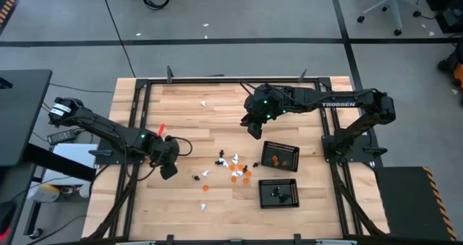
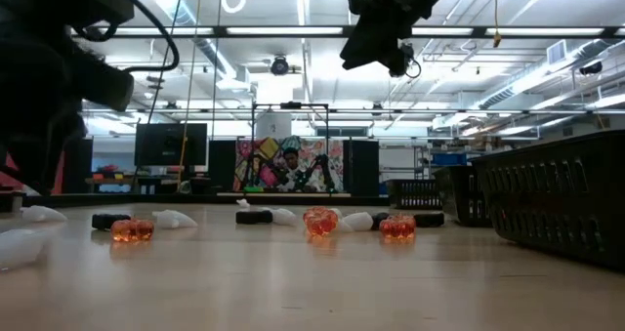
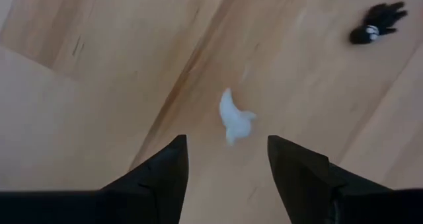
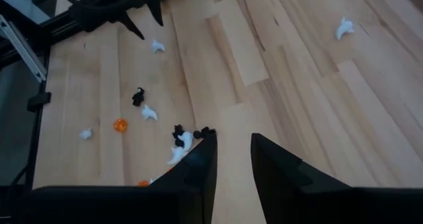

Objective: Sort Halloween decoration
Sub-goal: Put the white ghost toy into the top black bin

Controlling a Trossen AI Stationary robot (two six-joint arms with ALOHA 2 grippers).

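Note:
Tiny white, orange and black Halloween figures lie scattered on the wooden table's middle. My left gripper is open and points down over the left part of the table. A white figure lies flat on the wood just ahead of its fingertips, untouched, and a black figure lies farther off. The right wrist view shows that gripper beside a white figure. My right gripper hangs high above the table's far middle, its fingers open with nothing between them.
Two black mesh trays stand right of the heap: the farther one holds orange figures, the nearer one black ones. Single white figures lie at the far side and near the front edge. A person sits in the room beyond.

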